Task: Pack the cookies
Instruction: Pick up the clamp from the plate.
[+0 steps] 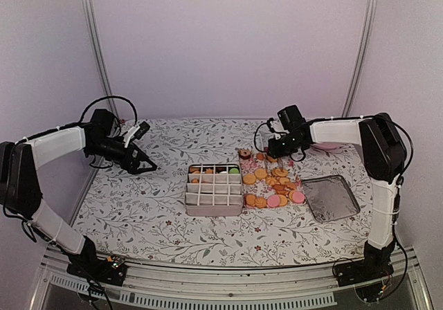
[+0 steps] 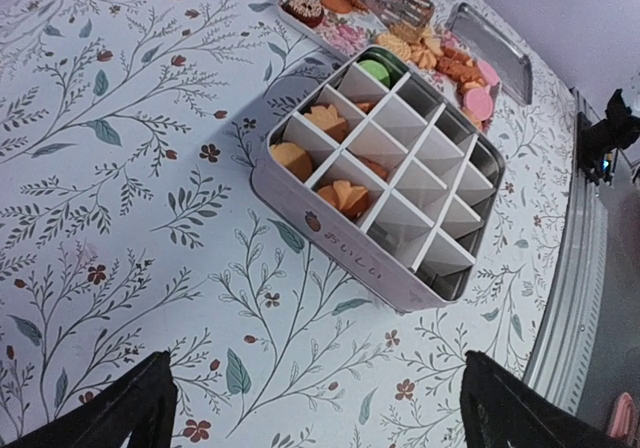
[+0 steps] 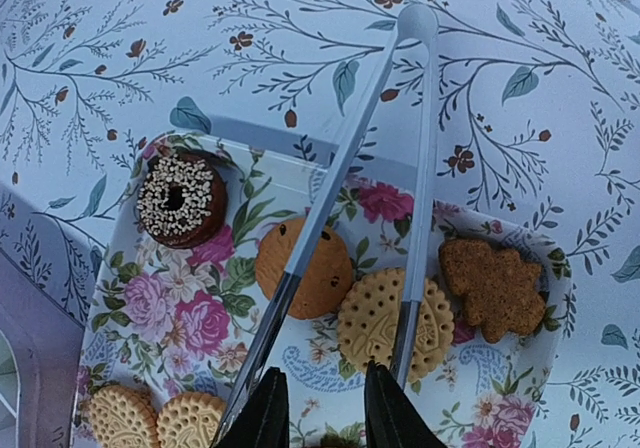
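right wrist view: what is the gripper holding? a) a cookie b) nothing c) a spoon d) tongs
b, the right gripper is part open and empty between the two arms of the metal tongs, which reach out over the floral tray.

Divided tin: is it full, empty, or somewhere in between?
Partly full. The divided tin has cookies only in the compartments along its far side; the nearer ones are empty, showing bare white bottoms.

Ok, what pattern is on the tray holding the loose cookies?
Floral tray: pink roses with green leaves on pale ground. Right wrist view shows it best.
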